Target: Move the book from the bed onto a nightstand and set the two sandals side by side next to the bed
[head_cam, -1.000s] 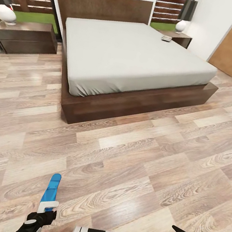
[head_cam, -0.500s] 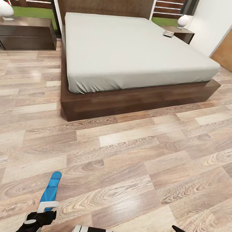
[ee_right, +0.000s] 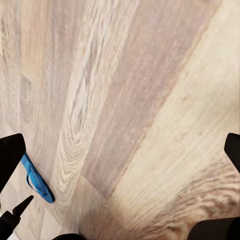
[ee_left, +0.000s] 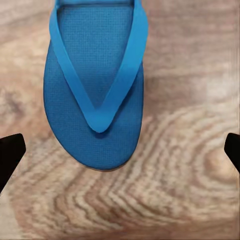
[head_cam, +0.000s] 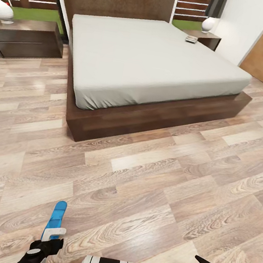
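Left gripper (head_cam: 48, 244) hangs with jaws spread wide, the blue sandal (ee_left: 95, 85) flat on the floor (head_cam: 138, 192) just ahead, untouched.

A: What lies under the right gripper (ee_right: 120, 150)?

B: Wood-plank floor (ee_right: 150, 100), light brown, with the grain running in long slanted bands. One darker plank crosses between paler ones.

A: And the gripper itself?

B: Two black fingertips (ee_right: 10, 155) show at opposite edges of the picture, set wide apart, with bare floor between them and nothing held.

A: Anything else on the floor?

B: A bright-blue sandal (ee_right: 36, 184), small and far off, lying flat on the planks. Its strap loop is just visible. It sits close beside one fingertip in the picture, though clearly beyond it.

A: Near the sandal?

B: A black pointed part (ee_right: 15, 210), just beside it; what it belongs to is unclear.
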You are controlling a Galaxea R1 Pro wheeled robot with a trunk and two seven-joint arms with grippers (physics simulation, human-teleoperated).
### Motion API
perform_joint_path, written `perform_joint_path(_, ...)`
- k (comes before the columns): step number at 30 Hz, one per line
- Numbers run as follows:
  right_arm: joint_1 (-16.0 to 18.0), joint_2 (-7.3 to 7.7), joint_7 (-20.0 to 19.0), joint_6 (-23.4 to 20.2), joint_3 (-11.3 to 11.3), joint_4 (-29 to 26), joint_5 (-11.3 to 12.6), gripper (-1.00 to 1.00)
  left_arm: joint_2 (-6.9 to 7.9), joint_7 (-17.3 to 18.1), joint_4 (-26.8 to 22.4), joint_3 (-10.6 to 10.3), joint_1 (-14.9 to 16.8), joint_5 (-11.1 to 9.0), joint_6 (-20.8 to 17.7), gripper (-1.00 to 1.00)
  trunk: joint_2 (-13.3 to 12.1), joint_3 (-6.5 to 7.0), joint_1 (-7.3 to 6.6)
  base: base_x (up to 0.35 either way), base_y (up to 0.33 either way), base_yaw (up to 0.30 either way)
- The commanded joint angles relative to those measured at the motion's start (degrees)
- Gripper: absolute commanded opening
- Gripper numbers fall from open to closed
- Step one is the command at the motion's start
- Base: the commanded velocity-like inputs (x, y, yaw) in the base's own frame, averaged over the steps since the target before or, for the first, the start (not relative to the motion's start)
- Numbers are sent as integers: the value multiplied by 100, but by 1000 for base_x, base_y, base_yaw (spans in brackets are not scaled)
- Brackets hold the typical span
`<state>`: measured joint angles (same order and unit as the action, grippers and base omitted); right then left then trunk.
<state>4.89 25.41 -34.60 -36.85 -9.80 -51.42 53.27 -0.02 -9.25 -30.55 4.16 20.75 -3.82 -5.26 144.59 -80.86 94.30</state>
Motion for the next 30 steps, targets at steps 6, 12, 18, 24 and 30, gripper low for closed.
perform_joint_path(6, -1, -1, -3, -42, -10, 0, 26, 100, 2, -15, -12, -1, -1, -34, -28, 100, 1, -4, 1, 208, 0, 0)
perform_joint_path(12, 1, -2, -3, -42, -8, 0, 26, 100, 2, -15, -12, -2, -1, -38, -28, 100, 1, -4, 1, 25, 0, 0)
perform_joint_path(18, 0, -2, -3, -42, -9, 0, 26, 100, 2, -19, -12, 11, -1, -39, -28, 100, 1, -4, 1, 22, 9, 0)
perform_joint_path(24, -1, -1, -3, -42, -11, 0, 26, 100, 2, -29, -12, 14, -1, -40, -25, 100, 1, -4, 1, 94, 39, 0)
perform_joint_path(30, 0, -2, -2, -42, -9, 0, 26, 100, 2, -41, -12, 7, -1, -37, 267, 100, 1, -4, 1, 7, 3, 0)
